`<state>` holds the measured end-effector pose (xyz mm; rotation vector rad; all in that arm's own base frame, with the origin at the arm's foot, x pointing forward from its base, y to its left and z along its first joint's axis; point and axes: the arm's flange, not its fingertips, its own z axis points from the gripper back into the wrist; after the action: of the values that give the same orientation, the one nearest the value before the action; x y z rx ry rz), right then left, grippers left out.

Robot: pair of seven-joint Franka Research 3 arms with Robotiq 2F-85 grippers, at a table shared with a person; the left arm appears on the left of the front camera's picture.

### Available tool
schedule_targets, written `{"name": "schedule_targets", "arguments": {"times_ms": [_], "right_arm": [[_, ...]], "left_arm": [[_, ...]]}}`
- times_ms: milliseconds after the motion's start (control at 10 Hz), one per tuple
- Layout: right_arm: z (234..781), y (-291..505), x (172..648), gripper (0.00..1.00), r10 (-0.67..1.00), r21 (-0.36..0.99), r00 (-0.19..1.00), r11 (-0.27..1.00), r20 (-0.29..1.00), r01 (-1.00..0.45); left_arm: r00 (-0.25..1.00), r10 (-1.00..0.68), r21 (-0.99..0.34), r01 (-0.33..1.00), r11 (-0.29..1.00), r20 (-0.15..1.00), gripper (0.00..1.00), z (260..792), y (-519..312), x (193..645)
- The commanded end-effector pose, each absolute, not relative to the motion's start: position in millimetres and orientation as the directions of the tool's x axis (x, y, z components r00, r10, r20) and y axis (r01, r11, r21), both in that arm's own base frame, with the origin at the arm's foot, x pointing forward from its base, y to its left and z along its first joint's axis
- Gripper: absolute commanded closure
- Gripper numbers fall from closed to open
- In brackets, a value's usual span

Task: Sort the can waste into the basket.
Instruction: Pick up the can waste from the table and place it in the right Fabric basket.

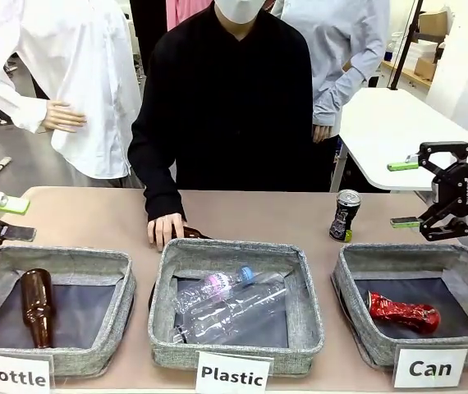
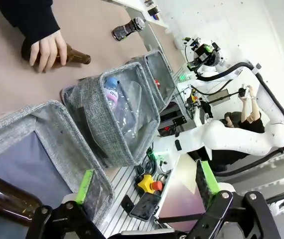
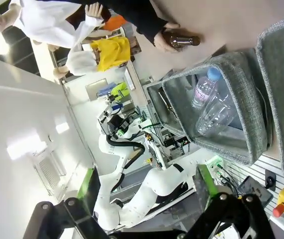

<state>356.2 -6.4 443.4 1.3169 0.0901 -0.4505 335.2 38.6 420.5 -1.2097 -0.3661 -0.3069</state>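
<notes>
The black can (image 1: 346,215) could be toppled if clipped by the right gripper (image 1: 404,194) (jaws wide, empty; left gripper (image 1: 12,218) likewise).

You get bright, even light and soft shadows on the surface (image 1: 259,215). Both wrist views warp at the edges; the white wall (image 3: 12,114) glares.
</notes>
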Motion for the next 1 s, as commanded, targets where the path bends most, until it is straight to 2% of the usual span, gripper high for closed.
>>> {"name": "schedule_targets", "arguments": {"times_ms": [0, 200, 300, 400, 500, 600, 800, 900], "right_arm": [[445.9, -5.2, 354.5, 0.00, -0.268, 0.905, 0.903, 0.175, -0.334, 0.387], [443.3, -6.5, 356.2, 0.00, -0.268, 0.912, 0.910, 0.178, -0.315, 0.368], [458.3, -23.9, 324.0, 0.00, -0.426, 0.870, 0.870, 0.298, -0.248, 0.394], [463.3, -22.1, 325.4, 0.00, -0.387, 0.862, 0.915, 0.421, -0.111, 0.282], [465.8, -33.7, 335.6, 0.00, -0.459, 0.790, 0.884, 0.572, 0.086, 0.220], [469.3, -54.6, 345.6, 0.00, -0.463, 0.723, 0.856, 0.670, 0.230, 0.168], [459.1, -62.6, 365.5, 0.00, -0.392, 0.618, 0.834, 0.782, 0.389, 0.080], [450.9, -61.1, 380.2, 0.00, -0.357, 0.542, 0.805, 0.839, 0.473, 0.054]], "left_arm": [[0.894, -0.044, -0.844, 0.436, 0.313, 0.446, 0.00, 421.8, 41.0, 333.1], [0.894, -0.044, -0.844, 0.436, 0.313, 0.446, 0.00, 421.8, 41.0, 333.1], [0.894, -0.044, -0.844, 0.436, 0.313, 0.446, 0.00, 421.8, 41.0, 333.1], [0.894, -0.044, -0.844, 0.436, 0.313, 0.446, 0.00, 421.8, 41.0, 333.1], [0.894, -0.044, -0.844, 0.436, 0.313, 0.446, 0.00, 421.8, 41.0, 333.1], [0.894, -0.044, -0.844, 0.436, 0.313, 0.446, 0.00, 421.8, 41.0, 333.1], [0.901, -0.036, -0.848, 0.420, 0.323, 0.432, 0.00, 420.6, 38.7, 335.0], [0.836, 0.024, -0.793, 0.511, 0.333, 0.548, 0.00, 476.0, 87.6, 320.0]]}}
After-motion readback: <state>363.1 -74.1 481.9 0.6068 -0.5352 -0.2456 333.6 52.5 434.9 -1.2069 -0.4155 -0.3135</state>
